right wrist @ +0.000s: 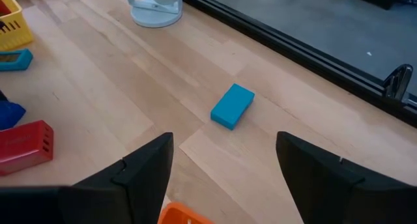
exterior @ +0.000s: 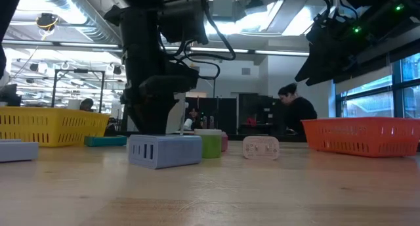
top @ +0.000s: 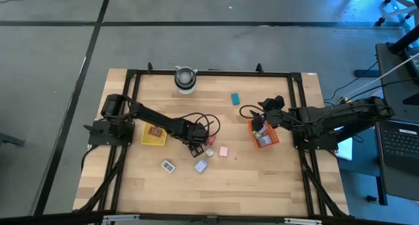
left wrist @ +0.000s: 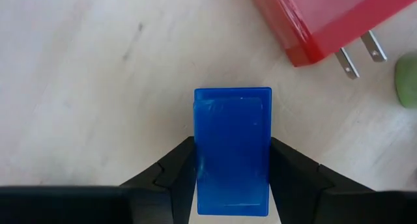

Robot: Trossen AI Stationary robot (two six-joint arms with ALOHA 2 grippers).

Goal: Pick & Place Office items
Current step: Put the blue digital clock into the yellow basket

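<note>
Blue block (left wrist: 232, 152) pinched in left gripper (top: 197, 148), long axis running straight out between the fingers.

Sitting just right of the yellow tray (top: 154, 135), so nearer that (orange tray (top: 264, 135) well apart); right gripper (top: 260, 124) spread wide above the orange tray.

Robotics lab or open-plan workshop. A wooden table (top: 222, 186) in a black metal frame (top: 216, 72) stands on grey concrete floor (top: 196, 29). Right of the table: a laptop (top: 399, 143) and loose cables (top: 353, 87). Behind the table in the low view: exposed ceiling ducts (exterior: 72, 9), strip lights, big windows (exterior: 400, 88), and a person (exterior: 295, 114) at a bench.
</note>
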